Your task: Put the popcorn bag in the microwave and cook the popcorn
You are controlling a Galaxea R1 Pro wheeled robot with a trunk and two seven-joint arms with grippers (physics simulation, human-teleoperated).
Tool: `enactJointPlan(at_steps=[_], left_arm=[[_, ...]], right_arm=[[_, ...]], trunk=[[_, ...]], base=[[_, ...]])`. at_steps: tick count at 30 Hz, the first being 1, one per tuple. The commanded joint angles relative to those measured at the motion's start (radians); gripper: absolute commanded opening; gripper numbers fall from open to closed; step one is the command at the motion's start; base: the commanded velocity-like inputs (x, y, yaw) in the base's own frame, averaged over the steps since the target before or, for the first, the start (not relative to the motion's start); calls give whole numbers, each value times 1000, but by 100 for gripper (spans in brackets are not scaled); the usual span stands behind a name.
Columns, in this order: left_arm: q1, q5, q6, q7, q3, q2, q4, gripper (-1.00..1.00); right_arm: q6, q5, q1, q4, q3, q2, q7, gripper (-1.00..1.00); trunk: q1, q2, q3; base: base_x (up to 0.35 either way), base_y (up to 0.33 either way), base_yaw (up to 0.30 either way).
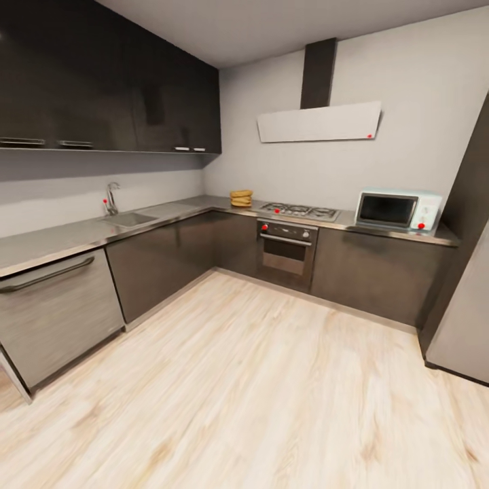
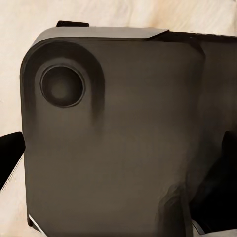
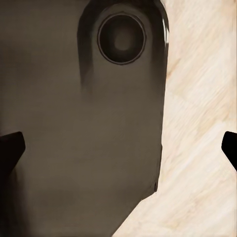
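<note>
Pale wood floor (image 1: 272, 407) nearest. Microwave (image 1: 399, 210) stood on worktop (image 1: 61, 239), beside hob (image 1: 299, 211); tan stack (image 1: 241, 197), likely popcorn bag, left of hob. Both jaws open, empty. Risk: base striking cabinets (image 1: 170, 265) on approach.

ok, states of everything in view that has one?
microwave: door shut, on the countertop.
oven: door shut.
tan stack, likely popcorn bag: flat on the countertop, left of the gas hob.
faucet: no water visible.
left gripper: fingers apart, empty.
right gripper: fingers apart, empty.
</note>
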Motion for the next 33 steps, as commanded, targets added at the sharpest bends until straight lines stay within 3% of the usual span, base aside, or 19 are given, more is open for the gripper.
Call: enactJointPlan(at_steps=[1, 20, 26, 33], left_arm=[[0, 7, -2, 0, 0, 0, 0, 100], [0, 7, -3, 7, 0, -2, 0, 100], [0, 7, -4, 7, 1, -2, 0, 100], [0, 7, -5, 8, 2, -2, -1, 100]], right_arm=[[0, 0, 0, 0, 1, 0, -1, 100], [-11, 1, 0, 0, 1, 6, -4, 100], [-23, -4, 0, 0, -1, 7, -4, 100], [-23, -4, 0, 0, -1, 4, -4, 100]], trunk=[[1, 0, -1], [1, 0, -1], [1, 0, -1], [1, 0, -1]], base=[[322, 0, -1], [322, -9, -1], [292, -89, -204], [12, -3, -243]])
